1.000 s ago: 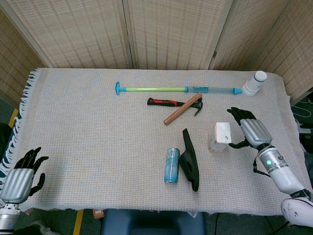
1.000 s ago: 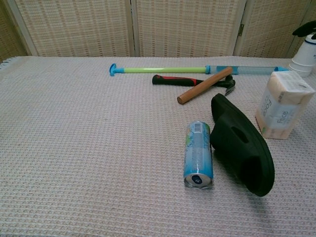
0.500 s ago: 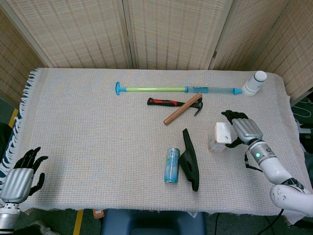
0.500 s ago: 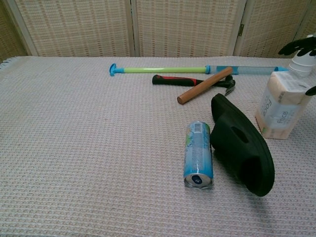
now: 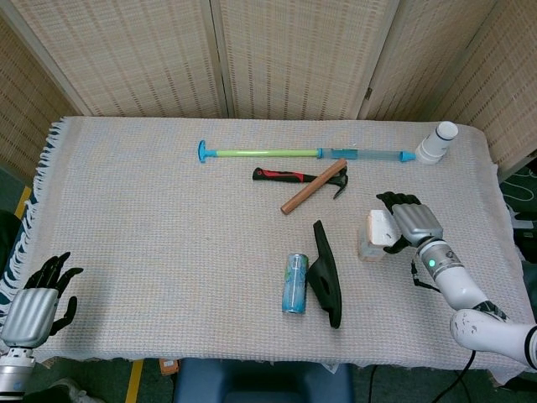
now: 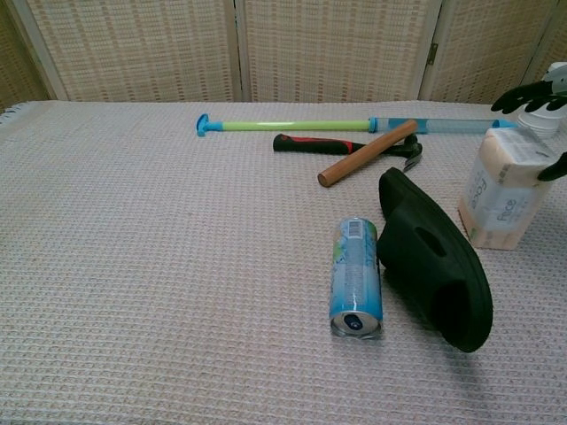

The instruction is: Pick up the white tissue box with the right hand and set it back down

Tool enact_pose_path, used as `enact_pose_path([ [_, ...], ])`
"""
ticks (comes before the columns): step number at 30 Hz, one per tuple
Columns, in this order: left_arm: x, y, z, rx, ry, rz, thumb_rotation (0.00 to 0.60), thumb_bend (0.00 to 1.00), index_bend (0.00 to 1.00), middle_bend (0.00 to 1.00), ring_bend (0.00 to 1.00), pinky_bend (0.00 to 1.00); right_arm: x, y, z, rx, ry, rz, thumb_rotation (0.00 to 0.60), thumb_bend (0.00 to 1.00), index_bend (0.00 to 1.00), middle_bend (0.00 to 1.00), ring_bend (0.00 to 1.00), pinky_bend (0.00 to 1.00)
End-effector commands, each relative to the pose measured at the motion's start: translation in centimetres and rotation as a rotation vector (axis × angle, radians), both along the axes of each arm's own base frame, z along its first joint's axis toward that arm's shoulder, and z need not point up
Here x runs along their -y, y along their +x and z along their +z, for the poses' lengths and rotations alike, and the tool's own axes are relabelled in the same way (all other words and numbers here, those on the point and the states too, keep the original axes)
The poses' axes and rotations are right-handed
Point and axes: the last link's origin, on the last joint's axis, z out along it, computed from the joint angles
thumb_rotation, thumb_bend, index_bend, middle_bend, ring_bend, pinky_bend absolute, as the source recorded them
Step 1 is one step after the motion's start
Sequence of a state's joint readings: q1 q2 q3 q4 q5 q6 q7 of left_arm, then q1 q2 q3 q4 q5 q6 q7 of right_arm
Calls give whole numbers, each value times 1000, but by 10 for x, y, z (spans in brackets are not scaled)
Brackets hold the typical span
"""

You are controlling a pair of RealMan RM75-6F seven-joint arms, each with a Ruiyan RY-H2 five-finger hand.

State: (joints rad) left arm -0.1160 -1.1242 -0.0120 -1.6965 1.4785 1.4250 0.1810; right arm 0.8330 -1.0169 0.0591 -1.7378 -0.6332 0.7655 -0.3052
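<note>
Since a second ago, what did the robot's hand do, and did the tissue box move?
The right hand slid leftward to the white tissue box, and its fingers now reach around the top. Whether it grips the box yet is unclear. The box stands in the same spot on the cloth. The left hand, can, black slipper, hammer and wooden rod stayed put.
</note>
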Motion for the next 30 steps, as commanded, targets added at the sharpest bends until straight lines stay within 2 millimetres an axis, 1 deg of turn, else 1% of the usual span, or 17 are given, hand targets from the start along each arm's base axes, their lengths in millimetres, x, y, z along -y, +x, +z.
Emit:
enact_pose_path([
  [1,0,0,0,0,1,-2,600,528,226,0,0,182,0,2,-1,-6,1,0,600,110,112,36,0,0],
  [8,1,1,1,1,0,-1,600,527,226,0,0,182,-1,7,-7,-9,17,5,600,110,113,50,0,0],
  [12,1,1,1,3,2,-4,600,528,226,0,0,182,-2,10,-9,-13,16,6,600,110,119,78,0,0],
  [16,1,1,1,5,2,-6,600,527,226,0,0,182,-3,9,-9,-15,11,1,600,110,136,110,13,0],
  [22,1,1,1,4,0,-6,600,528,226,0,0,182,-3,6,-10,-20,10,-7,600,110,188,156,51,0],
  [30,1,1,0,4,-2,-5,600,529,226,0,0,182,-2,4,-9,-23,-3,-7,600,110,202,185,73,0],
])
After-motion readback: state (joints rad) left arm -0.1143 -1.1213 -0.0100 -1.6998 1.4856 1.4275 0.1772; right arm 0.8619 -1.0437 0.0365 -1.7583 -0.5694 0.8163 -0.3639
